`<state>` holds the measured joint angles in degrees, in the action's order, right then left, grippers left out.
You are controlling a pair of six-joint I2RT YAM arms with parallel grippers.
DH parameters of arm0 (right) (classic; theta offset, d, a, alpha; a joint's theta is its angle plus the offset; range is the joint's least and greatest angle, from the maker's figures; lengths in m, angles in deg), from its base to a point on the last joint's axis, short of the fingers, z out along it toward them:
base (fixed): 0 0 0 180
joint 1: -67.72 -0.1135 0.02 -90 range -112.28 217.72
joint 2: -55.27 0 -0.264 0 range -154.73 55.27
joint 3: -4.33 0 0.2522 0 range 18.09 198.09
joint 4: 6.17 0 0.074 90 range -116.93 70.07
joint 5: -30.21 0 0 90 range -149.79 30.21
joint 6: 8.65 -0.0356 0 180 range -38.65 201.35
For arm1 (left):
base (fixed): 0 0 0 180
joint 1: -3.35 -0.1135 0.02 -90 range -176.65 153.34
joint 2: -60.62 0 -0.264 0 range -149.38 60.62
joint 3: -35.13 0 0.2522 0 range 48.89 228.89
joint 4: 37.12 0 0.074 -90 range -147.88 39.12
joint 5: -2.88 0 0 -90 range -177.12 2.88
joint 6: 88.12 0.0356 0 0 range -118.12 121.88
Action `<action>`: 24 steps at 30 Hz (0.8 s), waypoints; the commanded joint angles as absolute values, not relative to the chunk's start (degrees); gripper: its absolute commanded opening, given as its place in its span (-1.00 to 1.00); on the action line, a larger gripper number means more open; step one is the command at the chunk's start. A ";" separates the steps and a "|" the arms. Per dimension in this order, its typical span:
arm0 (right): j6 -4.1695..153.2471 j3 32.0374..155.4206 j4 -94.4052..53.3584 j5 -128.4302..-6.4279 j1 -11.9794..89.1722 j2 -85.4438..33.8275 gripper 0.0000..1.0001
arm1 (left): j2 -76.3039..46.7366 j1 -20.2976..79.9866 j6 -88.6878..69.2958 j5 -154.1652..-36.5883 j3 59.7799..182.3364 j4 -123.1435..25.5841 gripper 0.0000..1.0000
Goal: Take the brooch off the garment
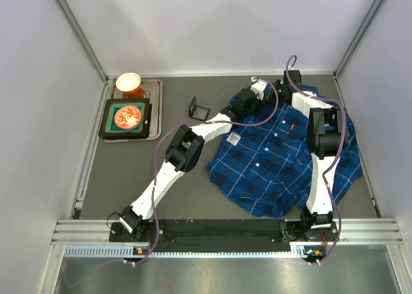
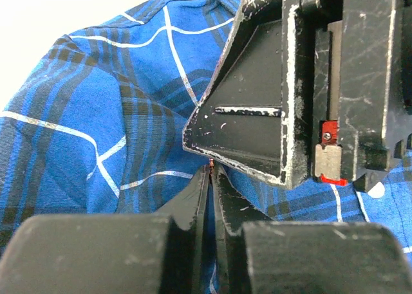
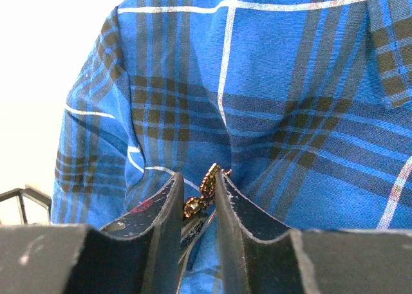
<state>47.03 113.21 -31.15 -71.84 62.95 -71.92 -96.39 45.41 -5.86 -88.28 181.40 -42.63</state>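
The garment (image 1: 277, 159), a dark-blue plaid shirt, lies spread on the table's right side. Both grippers meet at its far collar area, and the brooch is hidden there in the top view. My right gripper (image 1: 278, 88) (image 3: 198, 178) has its jaws close together with the golden brooch (image 3: 205, 191) slanting between them over the garment (image 3: 290, 82). My left gripper (image 1: 262, 87) (image 2: 213, 168) is shut, pinching a tiny reddish-gold bit of the brooch (image 2: 213, 165) at its tips. The right gripper's finger (image 2: 257, 114) looms just above those tips.
A white printed label (image 1: 235, 138) sits on the shirt's left front. A small black frame (image 1: 197, 109) stands left of the shirt. At far left, a tray (image 1: 156, 107) holds a green dish of red food (image 1: 129, 118) and a white bowl (image 1: 128, 82).
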 commanded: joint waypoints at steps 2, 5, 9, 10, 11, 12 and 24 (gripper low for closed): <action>45.93 116.36 -30.56 -74.29 63.41 -73.66 -0.53 | -89.76 45.97 -5.50 -91.50 179.85 -44.03 -0.58; 46.11 116.36 -30.13 -76.39 64.55 -74.19 -0.59 | -87.48 45.97 -6.55 -92.92 177.83 -45.16 -0.35; 47.07 116.36 -28.02 -80.96 65.44 -74.98 -0.60 | -84.41 44.40 -12.16 -95.45 176.60 -48.06 -0.19; 47.25 116.53 -27.93 -81.40 65.53 -75.33 -0.60 | -83.79 43.87 -14.09 -96.42 175.90 -48.07 -0.21; 47.34 116.53 -27.75 -82.45 65.96 -75.33 -0.61 | -83.17 43.25 -18.03 -98.26 174.93 -47.72 -0.29; 47.43 116.53 -27.58 -83.16 66.05 -75.51 -0.61 | -81.86 42.12 -20.07 -98.97 172.23 -46.50 -0.32; 54.37 113.55 -27.57 -80.89 66.14 -69.28 -0.14 | -82.90 38.59 -29.49 -103.82 166.22 -45.52 -0.55</action>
